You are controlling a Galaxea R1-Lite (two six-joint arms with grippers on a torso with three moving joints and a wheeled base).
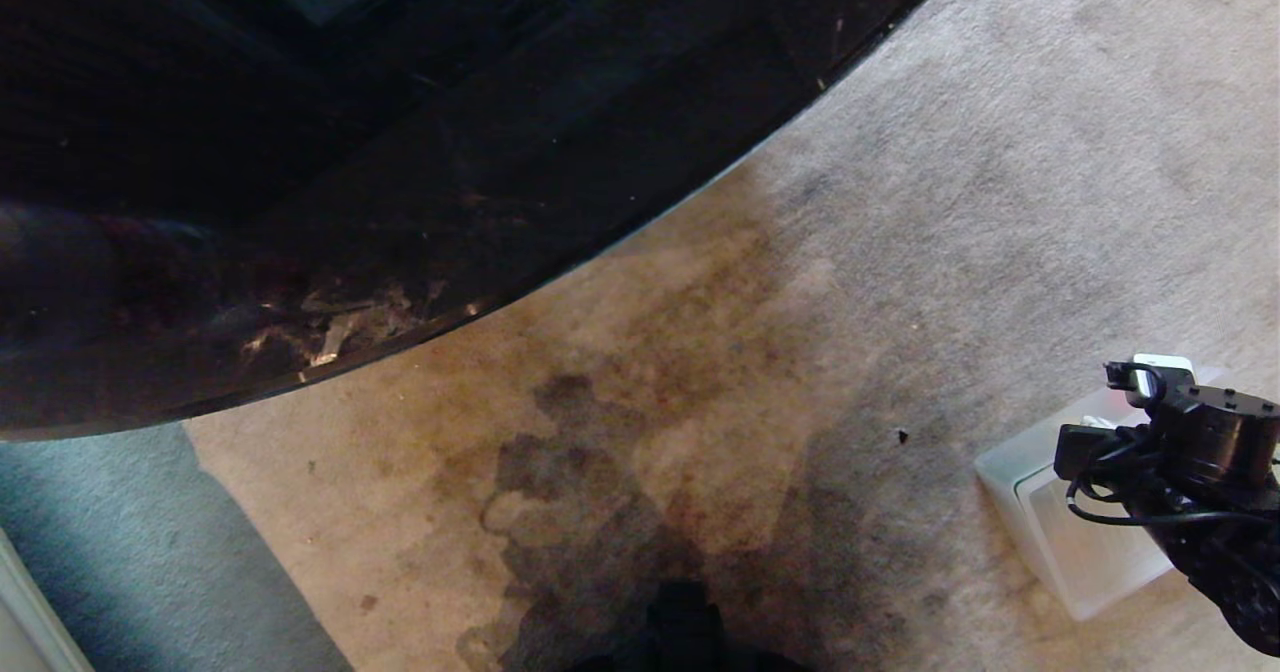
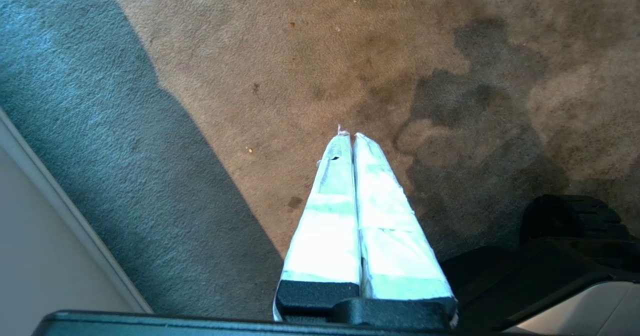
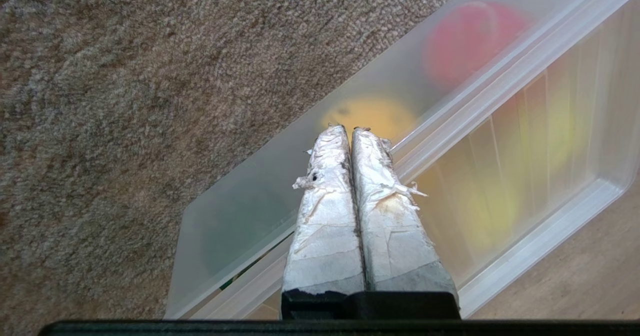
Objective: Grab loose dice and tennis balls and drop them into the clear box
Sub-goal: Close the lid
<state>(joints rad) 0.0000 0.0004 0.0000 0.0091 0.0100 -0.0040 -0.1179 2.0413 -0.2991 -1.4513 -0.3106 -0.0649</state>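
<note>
- Right gripper [image 3: 350,128]: fingers pressed together, holding nothing, poised above the clear box [image 1: 1060,542]
- Clear box: on the carpet [image 1: 950,202], at 4 o'clock in the head view
- Through the box's frosted wall: blurred red die [image 3: 470,41], yellow die [image 3: 372,113], dark green shape [image 3: 240,226]
- Left gripper [image 2: 348,135]: fingers together, empty, over carpet

You see a rough, matt beige pile carpet [image 1: 1000,202], stained dark in patches. Far left, the black rounded tabletop [image 1: 400,152] looks glossy and smooth. The shallow frosted translucent plastic box [image 3: 310,176] at near right is smooth and satin. Both grippers' fingers [image 3: 325,216] wear frayed, wrinkled white tape over matt black plastic.
</note>
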